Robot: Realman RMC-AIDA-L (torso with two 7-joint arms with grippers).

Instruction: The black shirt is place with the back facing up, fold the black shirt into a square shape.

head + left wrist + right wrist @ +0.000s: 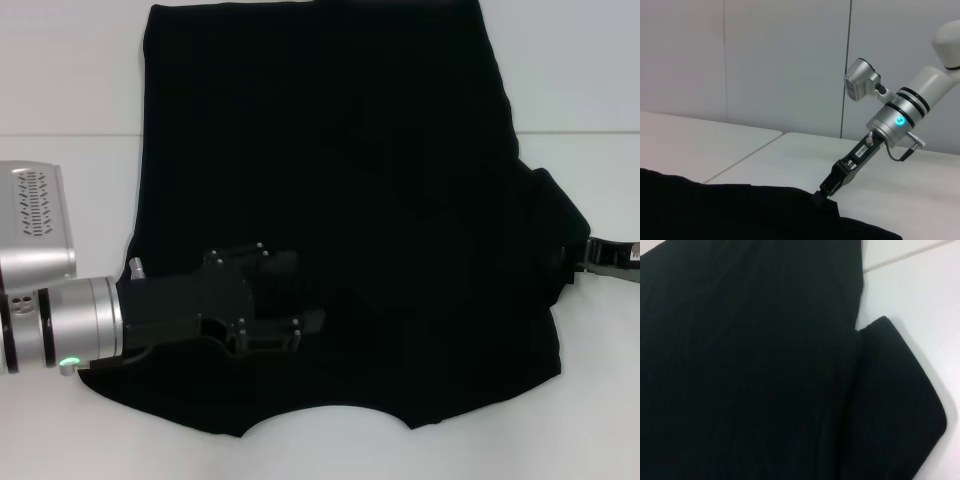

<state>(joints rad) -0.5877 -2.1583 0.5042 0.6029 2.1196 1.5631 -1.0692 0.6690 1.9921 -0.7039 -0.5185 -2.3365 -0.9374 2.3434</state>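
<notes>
Here, a black shirt [340, 200] spread flat on a white table [60, 90], covering most of the head view, with the curved neckline at the near edge and the hem far away. Left sleeve already folded inward over the body; right sleeve [555, 230] out at the right side, its end bunched.

Left gripper [262, 305] lying low over the near left part of the shirt, reaching in from the left edge, black against black cloth. Its fingers are wide apart, with no cloth between them.

Right gripper [826, 192] at the tip of the right sleeve, seen best from the left wrist view: arm slanting down, fingers still partly open and closing on the sleeve edge, cloth touching the table just beside it. In the head view only a small part of this gripper visible beyond the sleeve.

Right wrist view filled with black fabric and the rounded sleeve end [900, 390] on the white table, a table seam [910, 255] near the corner.
</notes>
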